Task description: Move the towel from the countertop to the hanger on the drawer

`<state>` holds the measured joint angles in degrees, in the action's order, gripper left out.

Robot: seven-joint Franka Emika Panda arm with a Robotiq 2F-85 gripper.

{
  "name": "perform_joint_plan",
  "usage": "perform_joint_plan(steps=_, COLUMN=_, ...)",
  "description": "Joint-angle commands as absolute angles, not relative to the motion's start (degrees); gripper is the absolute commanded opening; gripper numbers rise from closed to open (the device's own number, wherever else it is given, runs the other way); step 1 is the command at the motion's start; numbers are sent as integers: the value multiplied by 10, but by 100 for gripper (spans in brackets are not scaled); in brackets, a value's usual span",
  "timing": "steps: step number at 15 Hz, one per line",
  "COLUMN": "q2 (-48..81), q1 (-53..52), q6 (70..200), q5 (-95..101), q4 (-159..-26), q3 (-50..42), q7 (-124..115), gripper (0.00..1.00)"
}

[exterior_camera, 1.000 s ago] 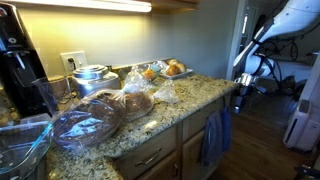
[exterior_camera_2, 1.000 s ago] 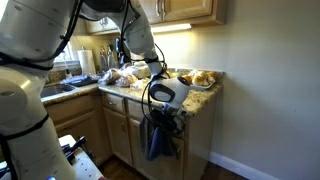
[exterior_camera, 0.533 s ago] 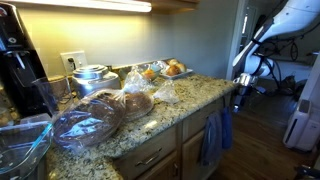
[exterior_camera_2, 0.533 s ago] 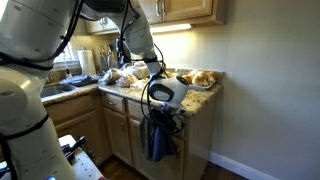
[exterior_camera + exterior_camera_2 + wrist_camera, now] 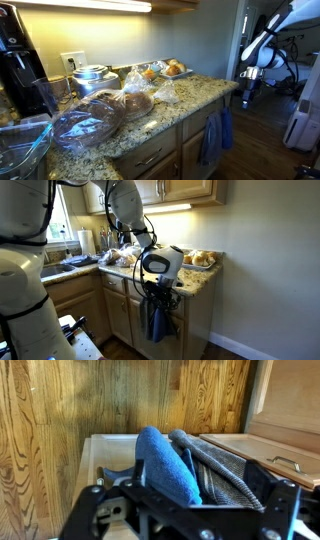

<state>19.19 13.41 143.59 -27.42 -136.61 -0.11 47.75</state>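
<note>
A blue towel [image 5: 215, 135] hangs over the hanger on the drawer front at the counter's end; it also shows in an exterior view [image 5: 157, 320]. In the wrist view the blue towel [image 5: 160, 460] is draped beside a grey striped cloth [image 5: 218, 468], and both lie between my fingers. My gripper [image 5: 192, 502] is open, with its fingers wide apart on either side of the cloths. In the first exterior view the gripper [image 5: 246, 93] [image 5: 160, 292] seems to sit just above and out from the towel, apart from it.
The granite countertop [image 5: 190, 95] holds bagged bread [image 5: 128, 103], a tray of pastries [image 5: 170, 70], a clear plastic container [image 5: 85, 125] and a coffee maker [image 5: 18, 60]. Wooden drawer fronts [image 5: 60, 410] are close ahead. A wall [image 5: 270, 270] stands beside the counter's end.
My arm has lifted and drawn back from the drawer front. The towel stays hanging on the hanger and has not moved.
</note>
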Motion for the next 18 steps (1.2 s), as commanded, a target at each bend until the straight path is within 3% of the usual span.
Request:
perform_joint_plan(steps=1, q2=92, q1=119, q6=1464, q5=-238, q4=-1447, q3=-8, q7=413, gripper=100)
perform_joint_plan(steps=7, q2=11, q1=94, q6=1499, q5=-182, q4=-1501, q3=-16, q7=304, gripper=100)
perform_joint_plan(steps=8, q2=59, q1=101, q6=1475, q5=-206, q4=-1457, q3=-12, q7=344, gripper=100)
perform_joint_plan(steps=18, q2=63, q1=99, q6=1475, q5=-205, q4=-1455, q3=-11, q7=340, gripper=100)
